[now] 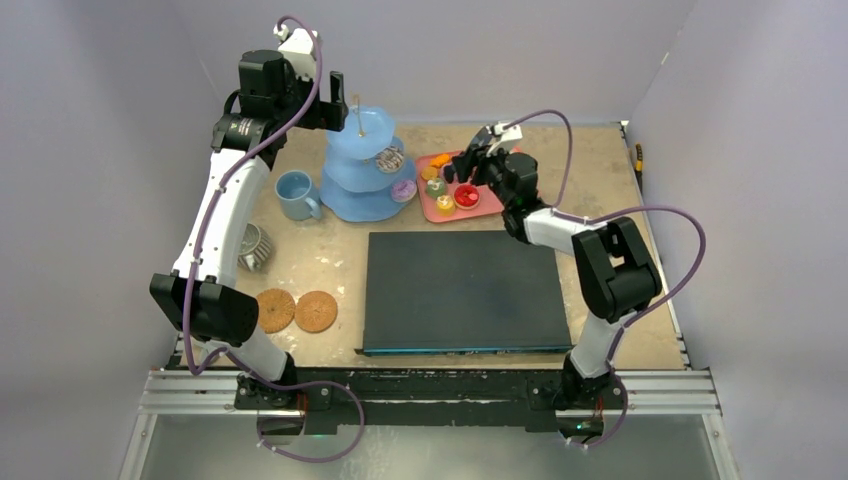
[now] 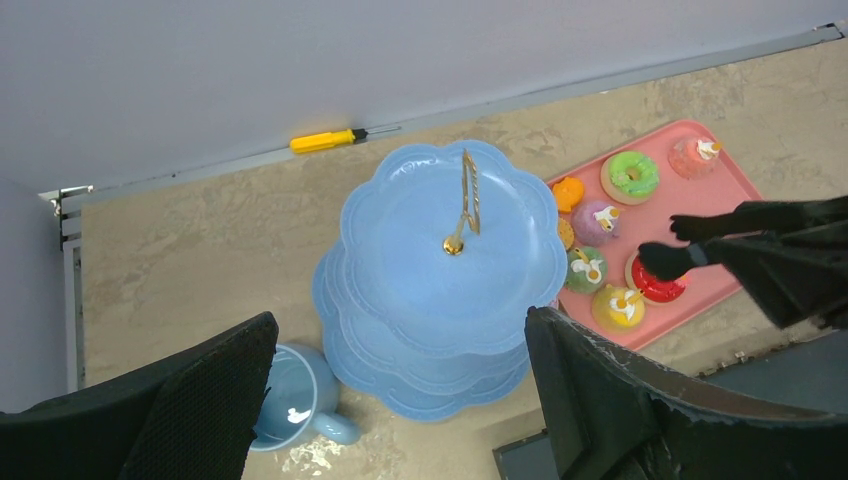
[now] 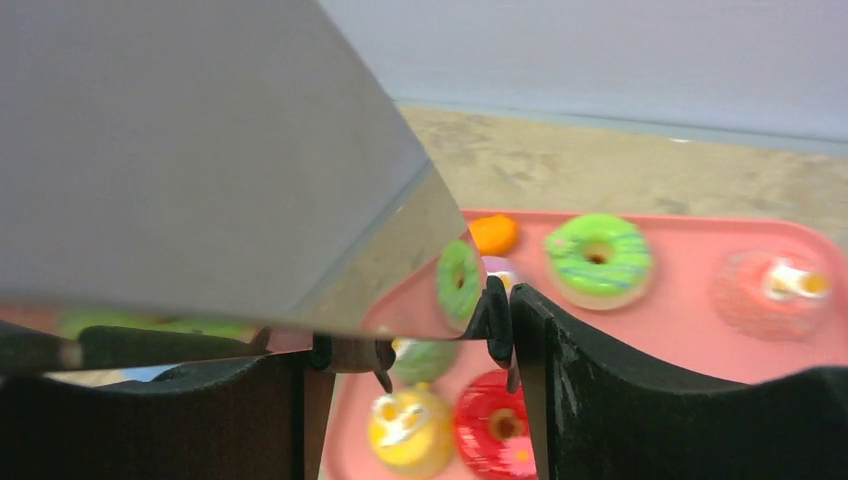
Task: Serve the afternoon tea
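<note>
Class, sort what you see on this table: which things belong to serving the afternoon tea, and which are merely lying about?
For the job: three-tier stand, mug, cakes, pink tray holding them, tongs.
Lying about: screwdriver, two round mats, black board, ridged mug.

Pale lilac walls (image 1: 100, 150), mottled beige tabletop (image 1: 600, 170), soft even light

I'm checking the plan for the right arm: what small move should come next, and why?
Probably lower the tongs in the right gripper around the red cake on the pink tray and squeeze: their tips hang apart over it, gripping nothing yet.
</note>
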{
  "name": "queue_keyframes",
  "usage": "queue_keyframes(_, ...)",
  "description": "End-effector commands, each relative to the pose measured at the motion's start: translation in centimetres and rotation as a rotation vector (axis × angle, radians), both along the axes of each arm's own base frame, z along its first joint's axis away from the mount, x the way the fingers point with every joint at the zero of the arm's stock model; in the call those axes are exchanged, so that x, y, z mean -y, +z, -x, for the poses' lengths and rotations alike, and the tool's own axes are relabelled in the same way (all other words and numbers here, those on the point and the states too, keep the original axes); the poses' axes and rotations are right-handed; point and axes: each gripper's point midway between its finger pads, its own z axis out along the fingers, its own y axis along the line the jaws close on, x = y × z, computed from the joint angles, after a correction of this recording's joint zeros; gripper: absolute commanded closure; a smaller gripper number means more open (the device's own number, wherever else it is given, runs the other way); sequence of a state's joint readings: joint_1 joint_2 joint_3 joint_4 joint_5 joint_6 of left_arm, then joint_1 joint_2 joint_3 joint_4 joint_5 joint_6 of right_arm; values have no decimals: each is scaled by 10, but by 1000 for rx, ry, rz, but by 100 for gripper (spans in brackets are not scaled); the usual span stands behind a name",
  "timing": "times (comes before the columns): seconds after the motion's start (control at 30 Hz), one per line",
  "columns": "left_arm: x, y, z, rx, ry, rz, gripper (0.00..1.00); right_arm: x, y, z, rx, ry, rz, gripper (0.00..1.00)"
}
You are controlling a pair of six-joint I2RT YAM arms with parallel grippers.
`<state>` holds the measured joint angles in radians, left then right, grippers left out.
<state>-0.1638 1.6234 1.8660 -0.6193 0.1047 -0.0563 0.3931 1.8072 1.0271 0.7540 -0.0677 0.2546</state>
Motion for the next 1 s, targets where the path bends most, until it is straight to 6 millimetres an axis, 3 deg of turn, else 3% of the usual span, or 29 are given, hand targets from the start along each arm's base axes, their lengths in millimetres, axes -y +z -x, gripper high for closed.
queue_keyframes(0.0,0,19,3,49,-11,16,6,33,29,-32,44,-102,-8,34)
queue_keyframes(0.2,-1,19,2,50,-9,12,6,50,31,-72,63,-213,79,30)
queue_keyframes(0.43,-2,19,0,50,-4,2,6,54,7,-101,39,-228,106,28)
queue_keyframes(0.8,-3,14,-3,41,-3,-7,6,49,-38,-114,-48,-207,127,27)
queue_keyframes(0.97,-3,15,-3,44,-1,-7,6,49,-37,-116,-42,-211,129,32)
